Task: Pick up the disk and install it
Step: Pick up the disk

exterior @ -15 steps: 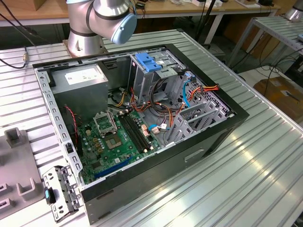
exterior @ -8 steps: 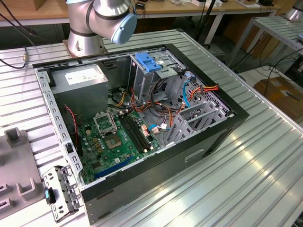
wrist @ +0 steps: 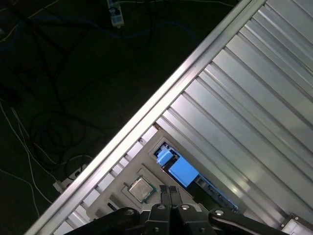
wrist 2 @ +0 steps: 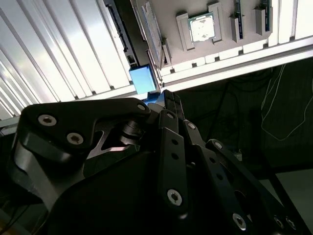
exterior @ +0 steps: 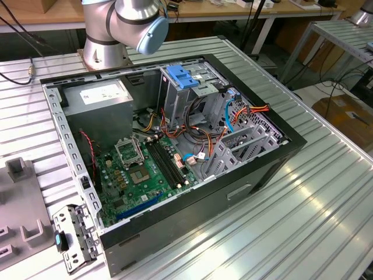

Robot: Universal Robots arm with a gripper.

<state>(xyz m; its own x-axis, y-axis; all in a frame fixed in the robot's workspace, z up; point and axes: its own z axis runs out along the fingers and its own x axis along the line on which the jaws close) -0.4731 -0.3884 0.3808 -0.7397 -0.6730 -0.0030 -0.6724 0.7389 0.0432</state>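
Jaws: pressed together, empty, over the flat silver-metal disk with blue side rails (wrist: 183, 173).
Risk: closed jaws could strike it, knocking it across the ribbed aluminium surface (wrist: 254, 98).

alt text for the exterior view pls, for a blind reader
An open desktop computer case lies on a ribbed metal table, exposing a green motherboard, a grey power supply and a blue plastic bracket atop the drive cage. A silver robot arm with a blue joint cap stands beyond the case.

Open computer case (exterior: 192, 217) (motherboard (exterior: 139, 175) inside)
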